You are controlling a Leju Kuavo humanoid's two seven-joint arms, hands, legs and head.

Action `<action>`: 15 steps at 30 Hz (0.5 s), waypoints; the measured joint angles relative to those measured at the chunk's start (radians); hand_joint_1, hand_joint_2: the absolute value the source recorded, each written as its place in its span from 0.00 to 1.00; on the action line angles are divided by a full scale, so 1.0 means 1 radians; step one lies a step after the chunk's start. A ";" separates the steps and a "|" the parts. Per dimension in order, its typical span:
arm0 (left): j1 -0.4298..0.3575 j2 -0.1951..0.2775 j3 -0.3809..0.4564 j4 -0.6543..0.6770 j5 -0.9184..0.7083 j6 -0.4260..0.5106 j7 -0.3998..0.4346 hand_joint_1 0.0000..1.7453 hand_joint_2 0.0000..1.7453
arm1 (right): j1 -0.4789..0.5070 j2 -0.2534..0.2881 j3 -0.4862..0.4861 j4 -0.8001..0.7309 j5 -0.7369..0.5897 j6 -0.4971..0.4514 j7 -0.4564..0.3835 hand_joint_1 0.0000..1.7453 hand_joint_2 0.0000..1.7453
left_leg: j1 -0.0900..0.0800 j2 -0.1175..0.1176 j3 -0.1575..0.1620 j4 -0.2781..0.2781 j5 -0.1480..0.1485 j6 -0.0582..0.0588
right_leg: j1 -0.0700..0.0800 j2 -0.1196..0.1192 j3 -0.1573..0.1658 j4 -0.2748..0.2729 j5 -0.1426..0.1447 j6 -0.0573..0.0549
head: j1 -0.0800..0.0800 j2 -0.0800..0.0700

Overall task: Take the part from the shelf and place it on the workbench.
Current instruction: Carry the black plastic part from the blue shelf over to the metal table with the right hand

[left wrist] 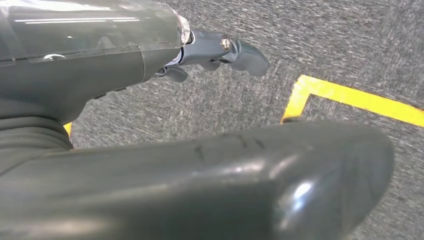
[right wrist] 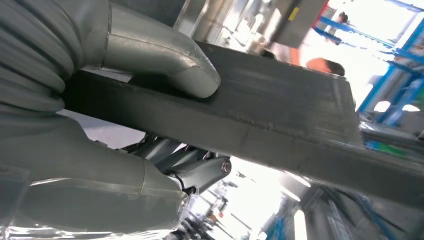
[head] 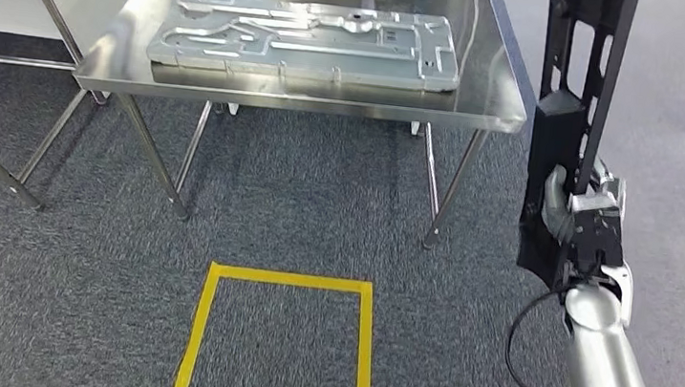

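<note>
The right hand (head: 579, 211) at the right edge of the frame is clamped on the part (head: 573, 112), a long black frame standing upright beside the desk (head: 491, 113). It looks stiff, probably metal, and top-heavy held this low; I'd guess it wants to swing. Up close, the thumb (right wrist: 165, 60) presses a flat, smooth face, likely slippery. The left hand (left wrist: 200, 165) hangs over the carpet, fingers apart, holding nothing.

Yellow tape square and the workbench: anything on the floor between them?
Nothing: head view shows bare grey carpet between the yellow tape square and the workbench.
</note>
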 joint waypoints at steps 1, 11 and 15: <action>-0.003 0.000 -0.003 0.000 0.007 0.001 0.003 0.00 0.00 | -0.014 0.001 0.005 0.009 0.001 0.003 0.001 1.00 1.00 | -0.001 0.002 0.003 0.008 0.001 -0.005 | -0.001 0.001 0.010 -0.003 -0.003 -0.010 | 0.000 0.000; -0.012 -0.005 -0.022 0.000 0.046 0.017 0.020 0.00 0.00 | -0.086 0.021 0.044 0.097 0.015 0.007 -0.002 1.00 1.00 | 0.003 0.036 -0.246 0.183 -0.008 -0.012 | -0.002 -0.002 0.139 -0.012 -0.105 -0.034 | -0.001 0.000; -0.008 -0.008 -0.030 0.001 0.066 0.027 0.026 0.00 0.00 | -0.101 0.036 0.050 0.117 0.026 0.005 -0.001 1.00 1.00 | -0.007 0.039 -0.234 0.051 0.149 0.005 | 0.002 0.002 0.184 -0.017 -0.137 -0.010 | -0.001 0.000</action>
